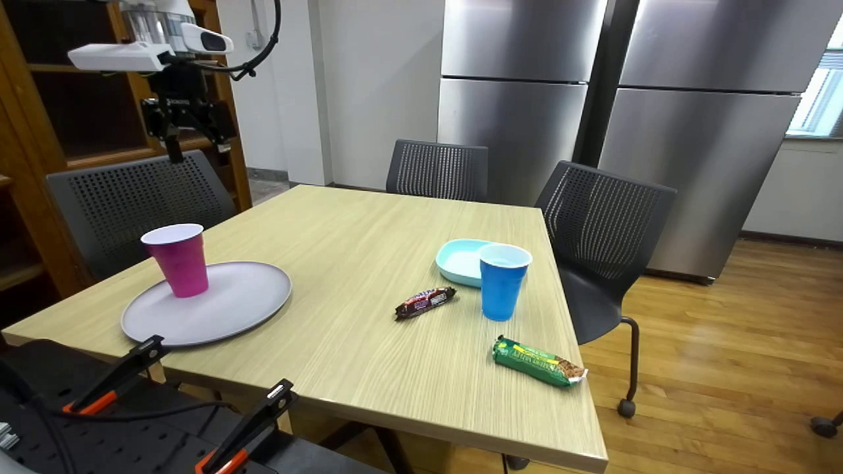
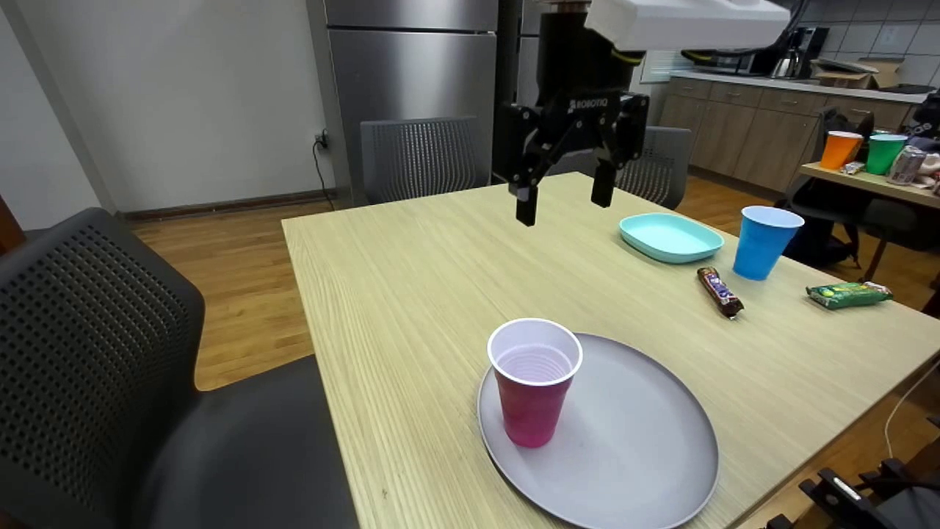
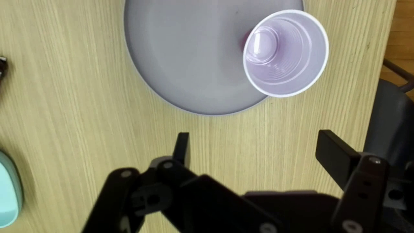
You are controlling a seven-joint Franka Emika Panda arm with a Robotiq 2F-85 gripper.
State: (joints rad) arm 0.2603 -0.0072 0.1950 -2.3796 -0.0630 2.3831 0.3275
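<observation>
Pink cup (image 2: 534, 400) on plate (image 2: 639, 441), end effector (image 2: 564, 203) aloft

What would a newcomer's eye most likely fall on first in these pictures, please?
Probably the magenta cup, standing upright near the edge of the gray plate. Next might come the black gripper, which hangs open and holds nothing above the table. The bright blue cup would likely follow, standing apart from the plate, near the turquoise dish, the dark-wrapped bar and the green-wrapped bar.
</observation>
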